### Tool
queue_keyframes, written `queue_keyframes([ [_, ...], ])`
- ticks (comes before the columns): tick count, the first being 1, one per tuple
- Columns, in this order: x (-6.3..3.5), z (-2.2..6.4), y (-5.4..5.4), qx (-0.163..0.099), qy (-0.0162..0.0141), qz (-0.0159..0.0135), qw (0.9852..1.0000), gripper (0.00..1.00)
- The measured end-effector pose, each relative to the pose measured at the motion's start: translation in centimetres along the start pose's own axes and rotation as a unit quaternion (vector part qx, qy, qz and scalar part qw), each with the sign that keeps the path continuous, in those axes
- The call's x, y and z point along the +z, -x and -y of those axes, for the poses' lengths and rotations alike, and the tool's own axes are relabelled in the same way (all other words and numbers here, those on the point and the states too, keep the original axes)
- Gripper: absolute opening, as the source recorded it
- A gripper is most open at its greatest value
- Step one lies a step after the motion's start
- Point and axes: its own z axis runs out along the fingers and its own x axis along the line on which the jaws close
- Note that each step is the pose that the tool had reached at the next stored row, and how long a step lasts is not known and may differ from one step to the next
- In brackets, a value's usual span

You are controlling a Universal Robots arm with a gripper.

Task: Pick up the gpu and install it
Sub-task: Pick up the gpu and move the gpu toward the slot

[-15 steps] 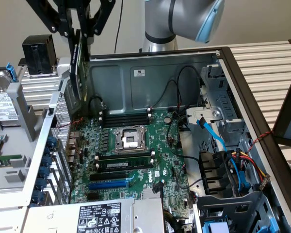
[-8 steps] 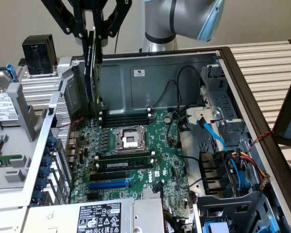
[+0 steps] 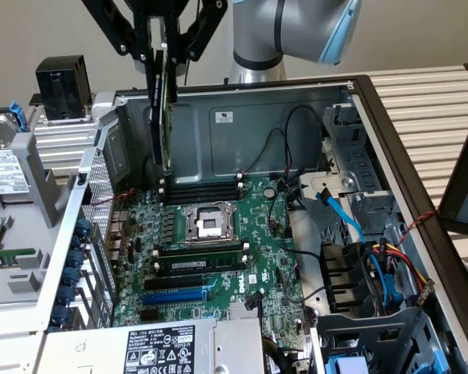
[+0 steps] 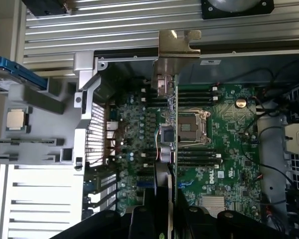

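1. Arm (image 3: 288,31) at 12 o'clock in the exterior view; pincer (image 3: 162,56) points straight down.
2. Pincer clamped on gpu (image 3: 161,109); card hangs vertical, edge-on.
3. Gpu above motherboard (image 3: 218,261), 11 o'clock of socket (image 3: 210,224).

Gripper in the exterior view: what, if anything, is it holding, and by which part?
The gpu, hanging upright over the motherboard, clamped at its upper edge between the fingers of the gripper.

Small short gpu (image 3: 160,109): green circuit board, black plastic cooler shroud on one face, silver metal end bracket; upright, edge-on, long axis vertical; clear of all surfaces, suspended over large green motherboard (image 3: 265,241); lower end near black memory slots (image 3: 203,188).
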Motion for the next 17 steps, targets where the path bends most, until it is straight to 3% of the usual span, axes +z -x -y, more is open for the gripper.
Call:
queue_keyframes([
  [5,-0.12,-0.09,2.1,0.000,-0.0026,0.0001,1.0000,0.27],
  [12,0.15,-0.10,3.5,-0.010,-0.0089,-0.0005,0.9999,0.27],
  [17,0.34,-0.11,4.6,-0.021,-0.0107,-0.0020,0.9997,0.27],
])
